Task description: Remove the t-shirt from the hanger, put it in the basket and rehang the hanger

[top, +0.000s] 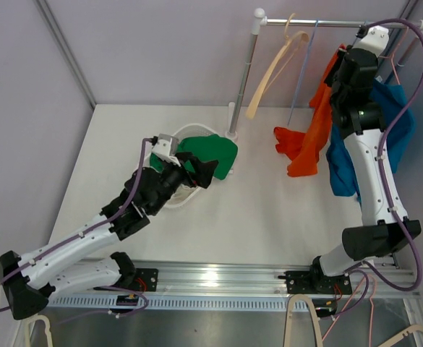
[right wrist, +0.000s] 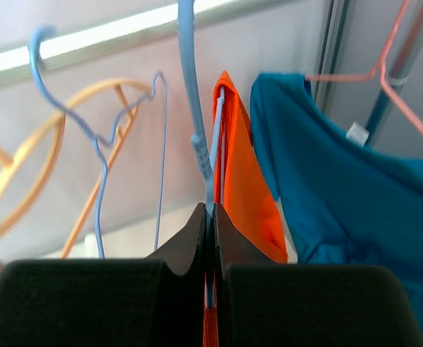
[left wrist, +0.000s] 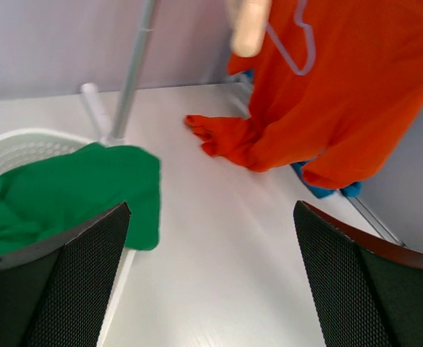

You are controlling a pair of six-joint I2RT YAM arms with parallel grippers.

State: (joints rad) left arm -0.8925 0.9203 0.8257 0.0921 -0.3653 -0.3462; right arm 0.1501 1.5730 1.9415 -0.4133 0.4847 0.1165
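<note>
At two o'clock, your right gripper (right wrist: 212,214) pinches the hanger (right wrist: 191,79), seemingly to steady the orange t-shirt (right wrist: 244,181); your left gripper (left wrist: 211,238) gapes empty.

White table (top: 269,217) carries basket (top: 197,128), rack foot (top: 233,134) and part of an orange t-shirt (top: 289,142)

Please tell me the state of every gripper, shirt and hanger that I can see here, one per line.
left gripper, open, near the green t-shirt.
right gripper, shut on the orange t-shirt at its light blue hanger.
orange t-shirt, on its hanger, lower end lying on the table.
blue t-shirt, hanging from the rail.
green t-shirt, draped over the basket rim.
beige hanger, empty, on the rail.
</note>
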